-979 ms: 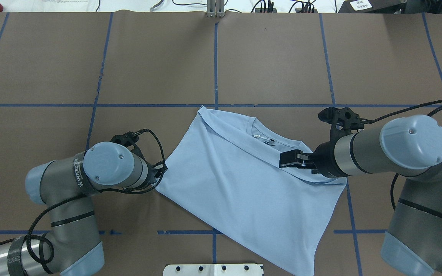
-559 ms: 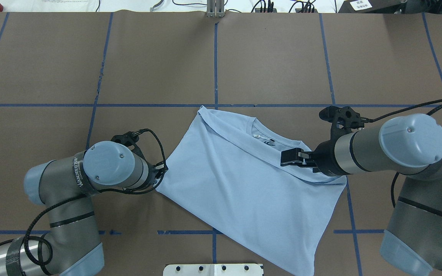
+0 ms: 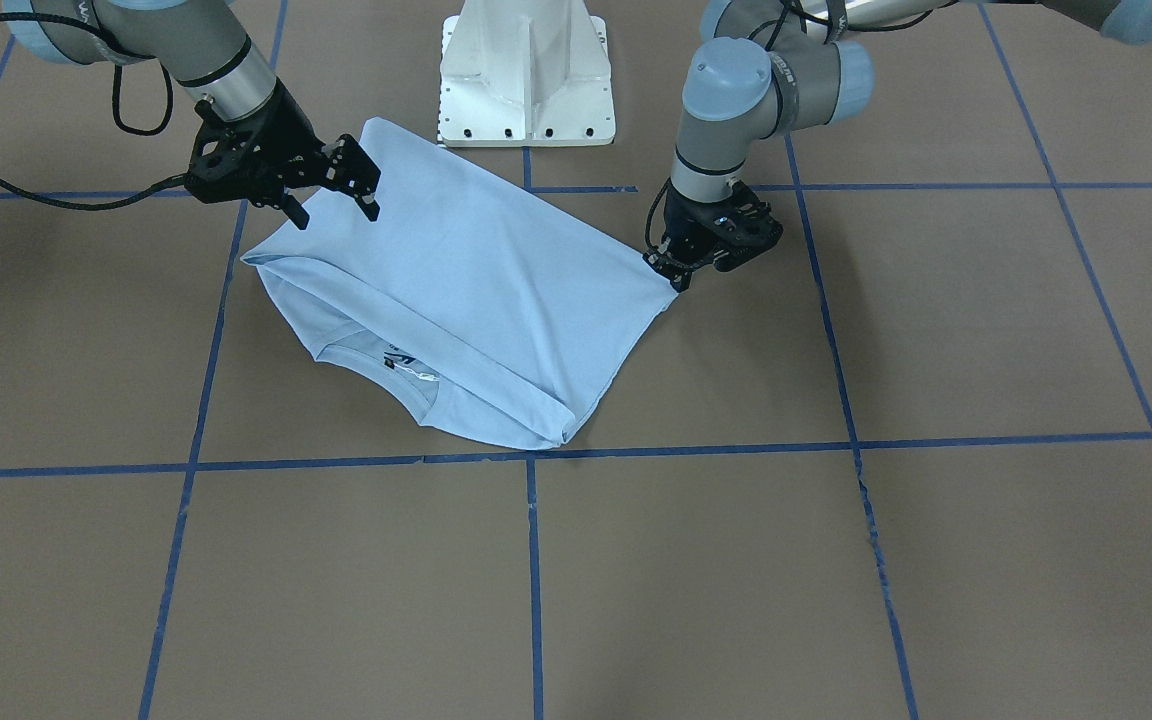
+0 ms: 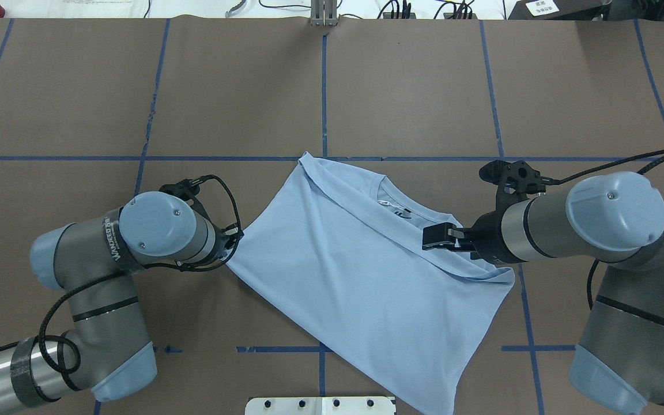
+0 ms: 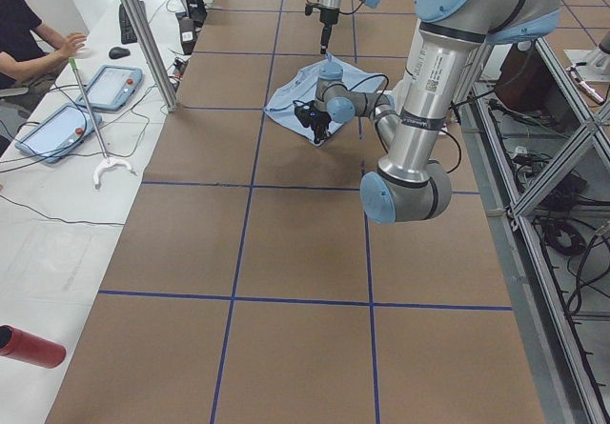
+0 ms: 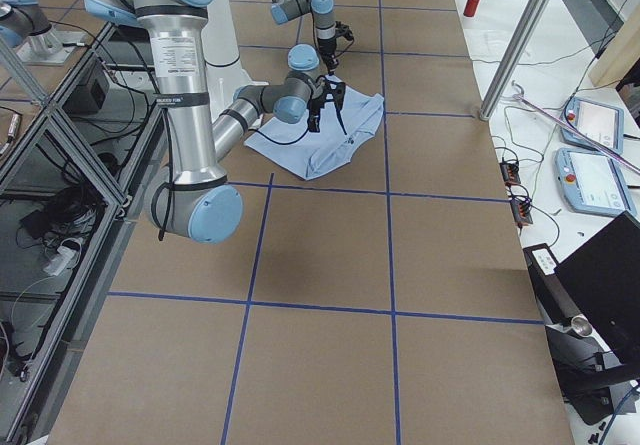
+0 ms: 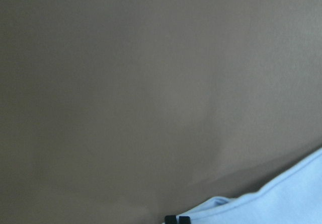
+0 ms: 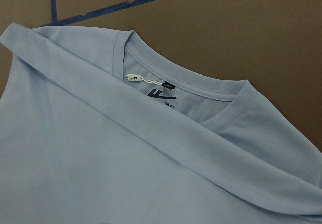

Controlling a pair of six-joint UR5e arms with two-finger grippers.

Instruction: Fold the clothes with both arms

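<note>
— Surface first?
— Brown paper across the bench (image 4: 412, 86), ruled into large squares with blue tape (image 4: 324, 92). Evenly lit, soft shadows only.
— And along the side opposite the robot?
— A white side table (image 5: 57, 224), carrying a teach pendant (image 5: 112, 87), a second pendant (image 5: 50, 131), a keyboard (image 5: 127, 24), a mouse (image 5: 118, 52), loose wires and, at one end, a red cylinder (image 5: 29, 347). Seated at it, a person (image 5: 24, 33) in a dark top.
— Anything upright?
— An aluminium post (image 5: 143, 38) at the bench edge. On the robot's side, an aluminium frame (image 5: 530, 281), with cables (image 5: 562, 238) bundled on the floor below.
</note>
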